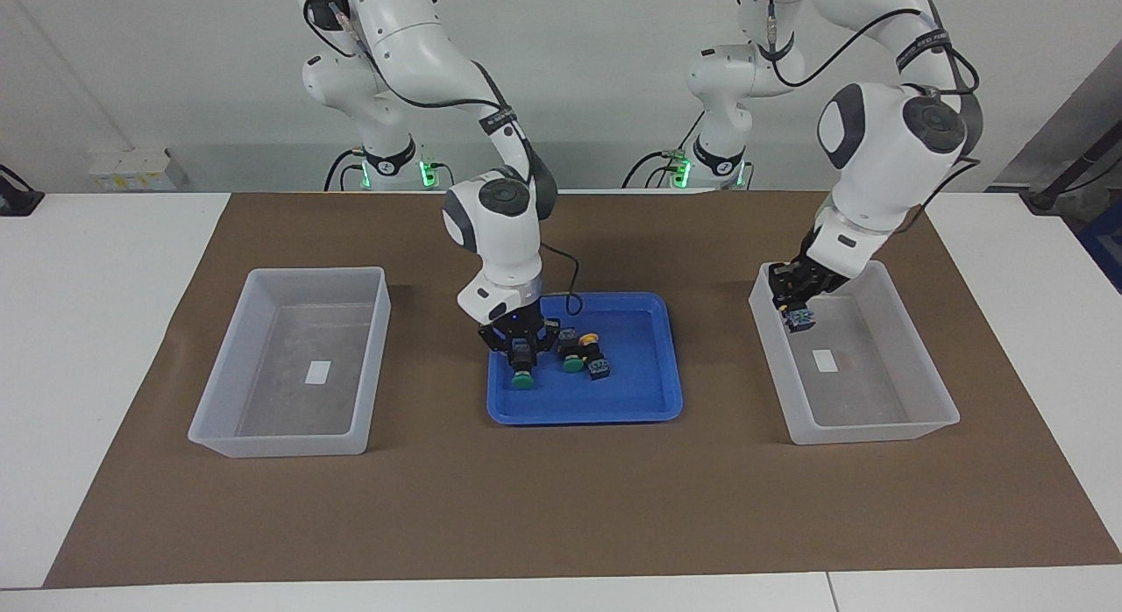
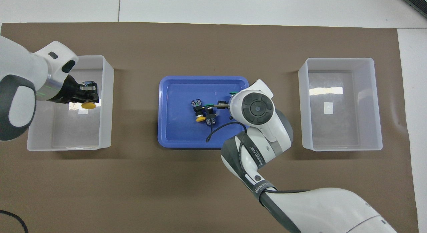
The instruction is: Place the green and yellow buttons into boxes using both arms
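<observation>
**Both arms gripping, no button boxed yet**

Left gripper clenched on a yellow button, over box at frame right. Right gripper pinches a green button in blue tray, frame centre. 4 buttons: 2 green, 2 yellow. 2 boxes, both empty; other box at frame left. 0 done, 4 left.

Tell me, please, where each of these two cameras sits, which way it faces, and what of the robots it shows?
Facing view: high across the table, looking at both robots; whole arms show, left gripper holding a yellow button over a box, right gripper on a green button in the blue tray.
Overhead view: above the robots' end, looking steeply down; only forearms and wrists enter.
Shared: the tray, both boxes, the buttons, half a turn apart.
</observation>
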Robot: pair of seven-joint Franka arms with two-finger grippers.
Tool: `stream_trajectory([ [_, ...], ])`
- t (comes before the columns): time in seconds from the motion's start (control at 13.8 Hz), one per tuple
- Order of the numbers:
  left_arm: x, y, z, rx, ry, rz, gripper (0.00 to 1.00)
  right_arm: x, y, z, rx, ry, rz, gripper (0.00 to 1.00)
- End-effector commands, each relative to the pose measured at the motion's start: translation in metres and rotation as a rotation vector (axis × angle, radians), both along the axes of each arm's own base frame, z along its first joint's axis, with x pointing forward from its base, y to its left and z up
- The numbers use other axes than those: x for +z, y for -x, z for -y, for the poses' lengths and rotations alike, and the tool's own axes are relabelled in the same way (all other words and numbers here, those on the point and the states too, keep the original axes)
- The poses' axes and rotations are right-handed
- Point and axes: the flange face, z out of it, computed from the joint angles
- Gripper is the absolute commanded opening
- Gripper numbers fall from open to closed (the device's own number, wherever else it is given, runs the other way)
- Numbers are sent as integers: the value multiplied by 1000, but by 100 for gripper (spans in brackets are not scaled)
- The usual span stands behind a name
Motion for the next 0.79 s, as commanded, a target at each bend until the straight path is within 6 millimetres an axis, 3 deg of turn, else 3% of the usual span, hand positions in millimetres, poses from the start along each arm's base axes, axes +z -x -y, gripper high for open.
stream_trajectory([
  [0.0,-5,16,-27,-59,14,-21,0,64,-9,58,-88,2,25,0],
  [0.14,-18,25,-42,-84,11,-12,0,89,-14,109,-115,31,-7,0],
  [0.43,-57,31,-55,-85,2,46,0,108,-24,217,-84,74,-36,0],
  [0.58,-72,36,-57,-81,-4,80,0,102,-27,259,-15,94,-46,0],
  [0.72,-75,37,-61,-105,-5,81,0,85,-30,280,-5,86,-70,0],
])
